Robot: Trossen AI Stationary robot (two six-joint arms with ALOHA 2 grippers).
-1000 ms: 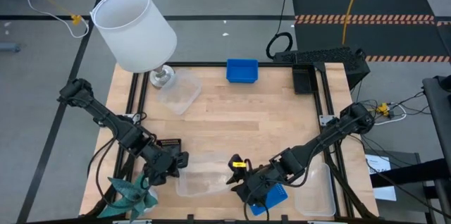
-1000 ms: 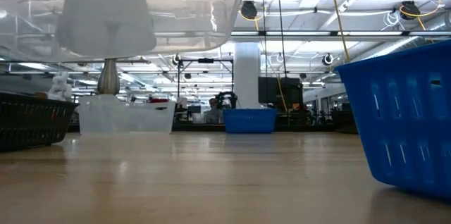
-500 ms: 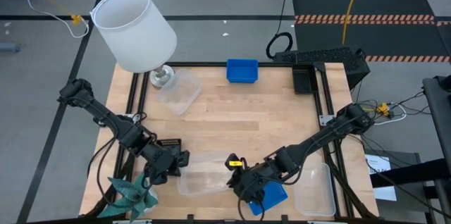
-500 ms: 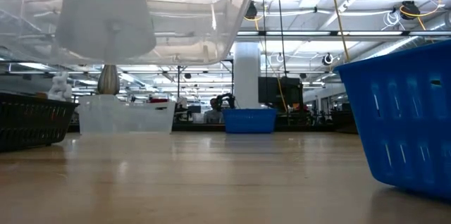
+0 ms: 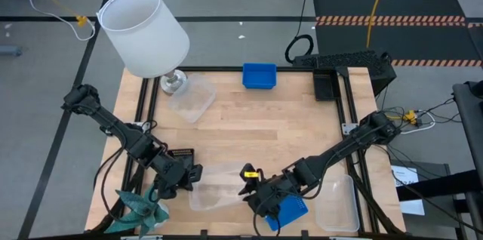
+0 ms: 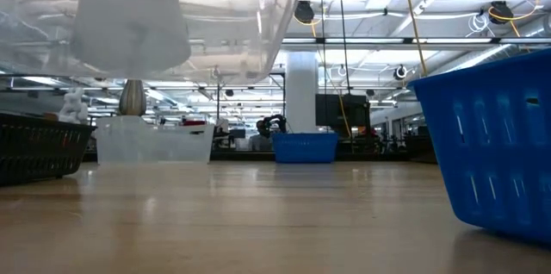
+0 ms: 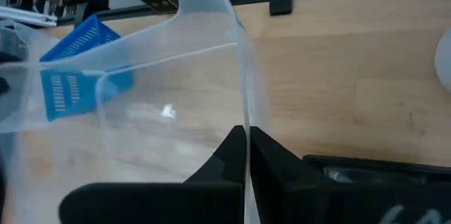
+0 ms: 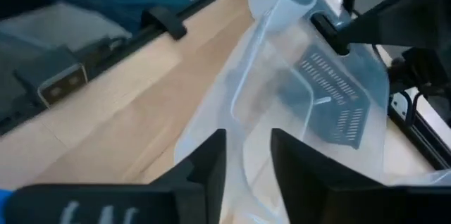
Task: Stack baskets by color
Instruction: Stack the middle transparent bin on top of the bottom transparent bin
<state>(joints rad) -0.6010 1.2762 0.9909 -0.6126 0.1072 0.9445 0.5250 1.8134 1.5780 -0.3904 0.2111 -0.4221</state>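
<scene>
A clear basket (image 5: 219,187) hangs over the table's near edge between my two grippers; the low view shows it high up (image 6: 172,24). My left gripper (image 5: 195,178) is shut on its left end. My right gripper (image 5: 247,189) is open, and its fingers stand on either side of the basket's right end wall (image 8: 243,136). A blue basket (image 5: 293,210) sits on the table under my right arm, next to another clear basket (image 5: 337,206). A black basket (image 5: 179,155) sits by my left gripper. A blue basket (image 5: 259,75) and a clear one (image 5: 192,100) stand at the far side. My left gripper pinches the clear basket's left end wall (image 7: 244,104) between its two fingers, one inside the basket and one outside. The fingers come from the table's left, slanting down. The basket is lifted clear of the table. My right gripper: I cannot tell whether its fingers touch the wall.
A white lamp (image 5: 145,32) stands at the far left corner. A teal paper plant (image 5: 139,210) lies at the near left corner. Black frame rails run along the table's left, far and right sides. Bare wood lies in the table's middle (image 5: 256,130).
My right gripper has edged a little toward the table's left, onto the clear basket's right end. The lifted basket has tipped slightly, and its right end has come a little lower.
</scene>
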